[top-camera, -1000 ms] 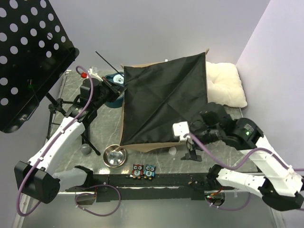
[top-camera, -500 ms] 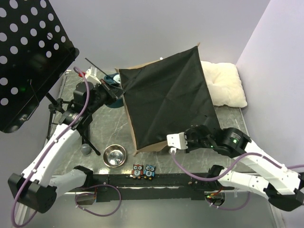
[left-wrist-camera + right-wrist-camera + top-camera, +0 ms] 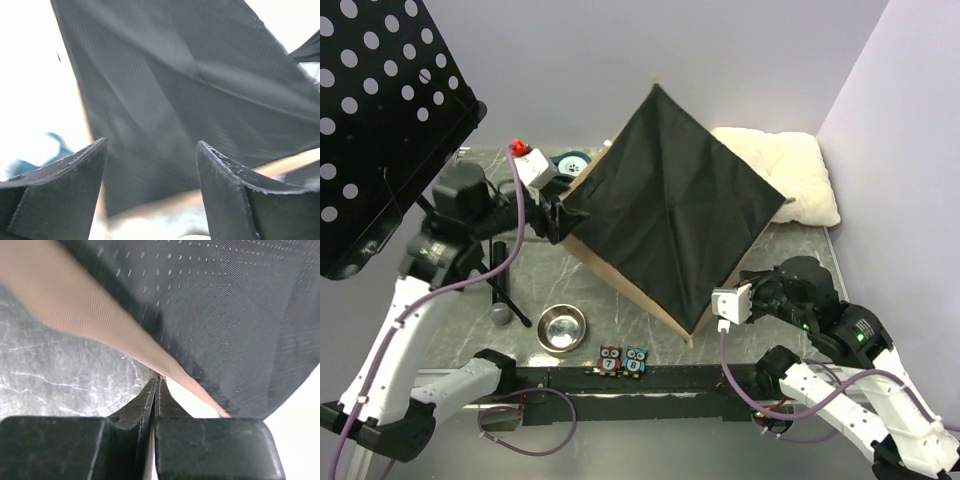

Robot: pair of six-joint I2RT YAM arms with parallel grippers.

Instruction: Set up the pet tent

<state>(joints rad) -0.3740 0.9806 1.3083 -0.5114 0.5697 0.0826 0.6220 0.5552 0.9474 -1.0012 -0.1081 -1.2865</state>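
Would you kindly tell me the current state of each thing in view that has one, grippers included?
pet tent: tipped up steeply, black base panel facing the top camera, not set upright.
left gripper: open, at the tent's left corner.
right gripper: shut on the tent's tan edge.
steel bowl: upright, empty.
white cushion: lying flat, partly hidden behind the tent.

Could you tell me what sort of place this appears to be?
Probably a robot test bench in a lab: a marble-look table boxed in by plain walls, a perforated black stand, staged props like the pet tent.
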